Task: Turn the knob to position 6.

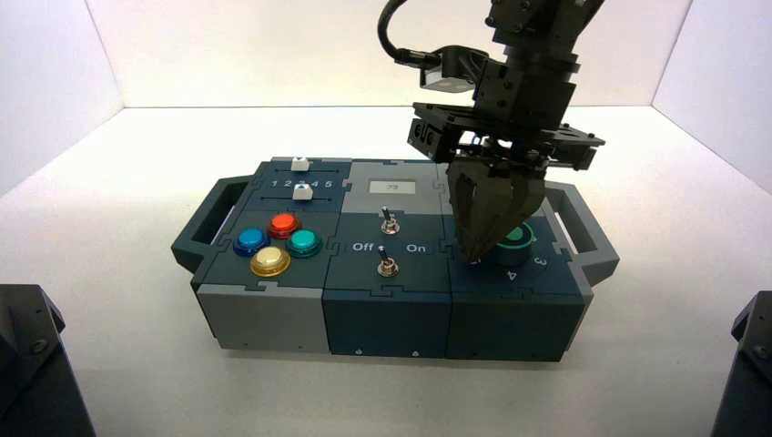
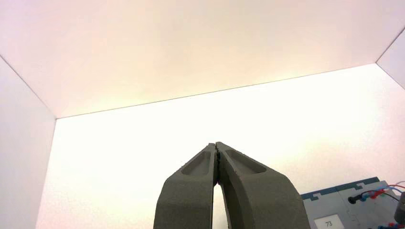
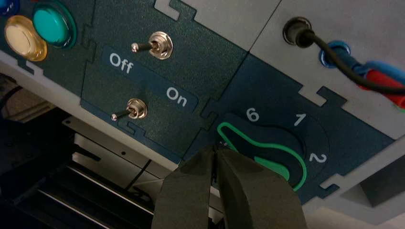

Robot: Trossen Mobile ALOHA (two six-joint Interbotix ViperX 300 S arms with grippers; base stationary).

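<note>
I see the right gripper [image 3: 216,151] jaws closed, tips at the knob [image 3: 267,150] near position 6 [image 3: 252,114]; left gripper [image 2: 217,146] jaws closed, away from the knob.

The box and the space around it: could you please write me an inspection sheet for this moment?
Surface: white floor, bearing the box.
Job's things: knob, its pointed tip near the 6.
Clutter: nothing seen.
Grippers: right gripper shut, its tip at the knob's pointed end; left gripper shut, parked away from the box.
Cables: black cable plugged into a socket, with blue and red wires beside it.
Surroundings: white walls; dark arm bases at both lower corners of the high view.
</note>
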